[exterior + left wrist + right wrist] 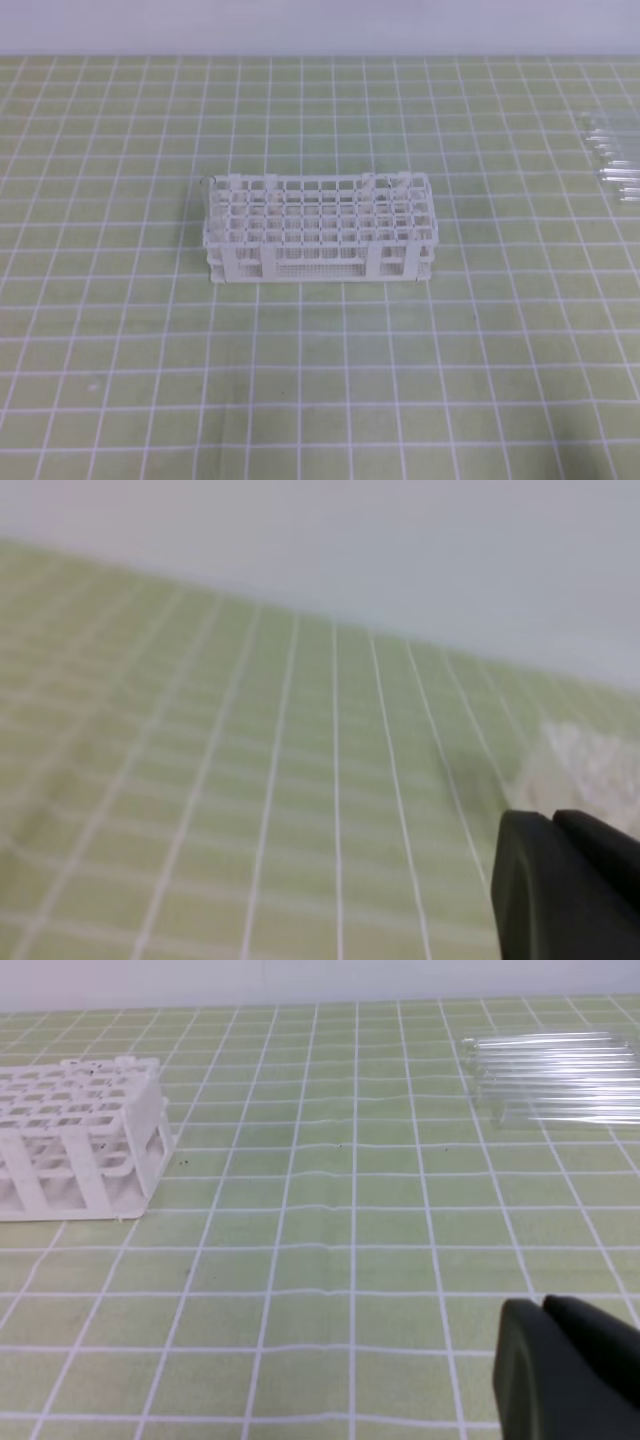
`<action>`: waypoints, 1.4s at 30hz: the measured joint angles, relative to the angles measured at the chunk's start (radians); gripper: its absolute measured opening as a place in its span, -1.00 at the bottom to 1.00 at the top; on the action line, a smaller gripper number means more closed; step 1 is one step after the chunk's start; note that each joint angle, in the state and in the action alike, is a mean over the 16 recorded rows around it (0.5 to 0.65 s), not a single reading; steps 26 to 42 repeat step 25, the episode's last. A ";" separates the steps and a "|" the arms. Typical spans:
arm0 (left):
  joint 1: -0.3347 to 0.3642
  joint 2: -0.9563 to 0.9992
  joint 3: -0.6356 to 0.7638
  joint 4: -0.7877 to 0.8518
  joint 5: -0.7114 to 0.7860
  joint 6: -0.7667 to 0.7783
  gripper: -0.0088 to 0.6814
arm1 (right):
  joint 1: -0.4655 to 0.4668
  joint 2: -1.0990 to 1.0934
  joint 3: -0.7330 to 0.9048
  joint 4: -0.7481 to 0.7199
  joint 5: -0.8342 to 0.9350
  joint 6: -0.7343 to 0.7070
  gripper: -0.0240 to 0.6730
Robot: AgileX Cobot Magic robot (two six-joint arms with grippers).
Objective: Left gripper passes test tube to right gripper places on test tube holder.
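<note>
Jaws pressed together and empty: that is my left gripper (565,880), seen only as a dark tip in the corner of its own wrist view, low over the mat. My right gripper (570,1370) is closed on nothing as well, hanging just above the surface. Neither shows in the high view. No single test tube is in hand yet; the only tubes I can see are a bunch of clear tubes (555,1075) lying flat side by side, ahead and to the right of my right gripper, long axes running left-right in that view. That puts them on my right arm's side, so my left has a long reach across, I judge. The test tube holder (318,228) stands mid-table, well apart from the bunch. Underneath lies a green gridded mat (300,380); behind, a plain pale wall (320,25).
</note>
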 joint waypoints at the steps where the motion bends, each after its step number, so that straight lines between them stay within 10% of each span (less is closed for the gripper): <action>1: 0.000 0.000 0.006 -0.019 0.004 0.025 -0.98 | 0.000 0.000 0.000 0.000 0.000 0.000 -0.97; 12: -0.001 -0.009 0.045 -0.169 0.074 0.253 -0.98 | 0.000 0.000 0.000 0.004 0.000 0.000 -0.98; 42: -0.001 -0.005 0.043 -0.164 0.089 0.264 -0.98 | -0.001 0.000 0.000 0.006 0.000 0.000 -0.98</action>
